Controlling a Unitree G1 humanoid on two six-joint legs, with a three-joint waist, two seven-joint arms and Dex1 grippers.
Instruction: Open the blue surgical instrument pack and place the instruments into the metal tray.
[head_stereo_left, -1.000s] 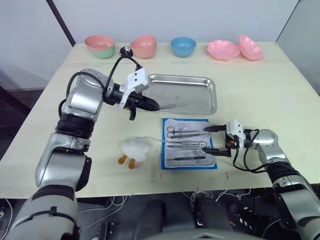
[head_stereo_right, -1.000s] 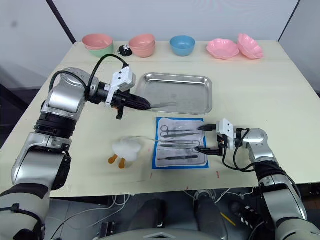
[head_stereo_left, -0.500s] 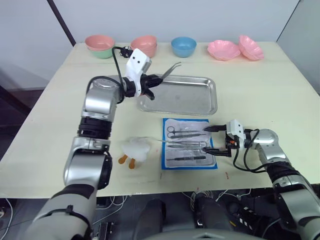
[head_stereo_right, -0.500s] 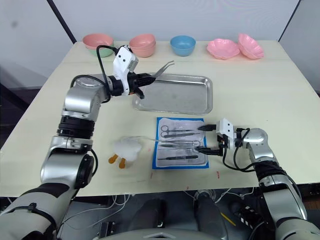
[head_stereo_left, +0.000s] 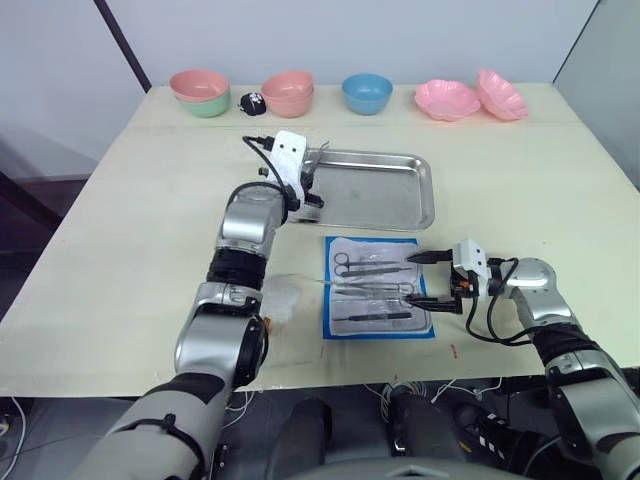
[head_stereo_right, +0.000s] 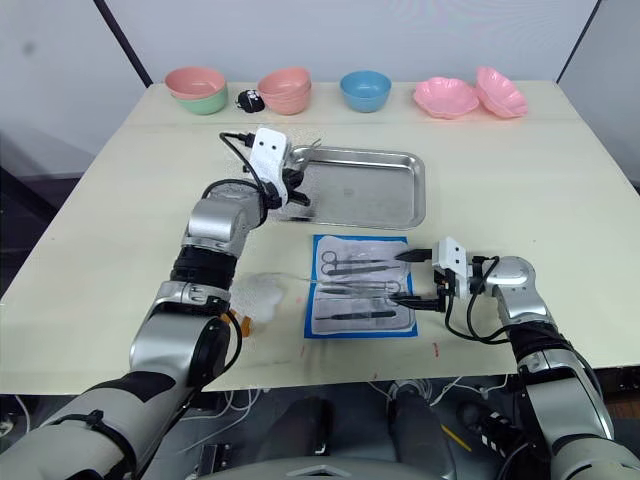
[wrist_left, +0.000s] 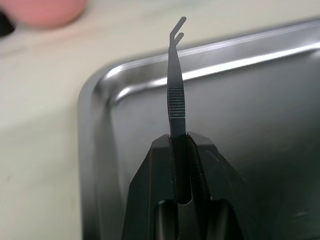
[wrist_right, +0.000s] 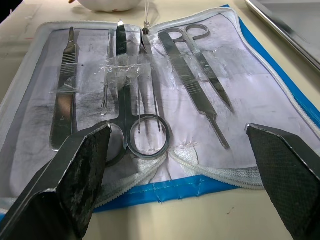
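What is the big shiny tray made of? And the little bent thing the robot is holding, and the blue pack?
The metal tray looks like polished steel: silvery with bright reflections along its rim. The tweezers in the left pincer look like steel too, grey with a ribbed grip. The blue surgical instrument pack seems soft fabric or plastic, with a zipper edge and whitish lining.

1. The left arm reaches forward with the elbow bent, its wrist raised and turned inward.
2. The left gripper (wrist_left: 179, 150) has its two black fingers pressed together, pinching slim angled tweezers (wrist_left: 175, 95) by the handle end.
3. The right arm lies low, forearm pointing inward.
4. The right gripper (head_stereo_left: 428, 277) holds its fingers (wrist_right: 75, 175) spread wide apart, empty.
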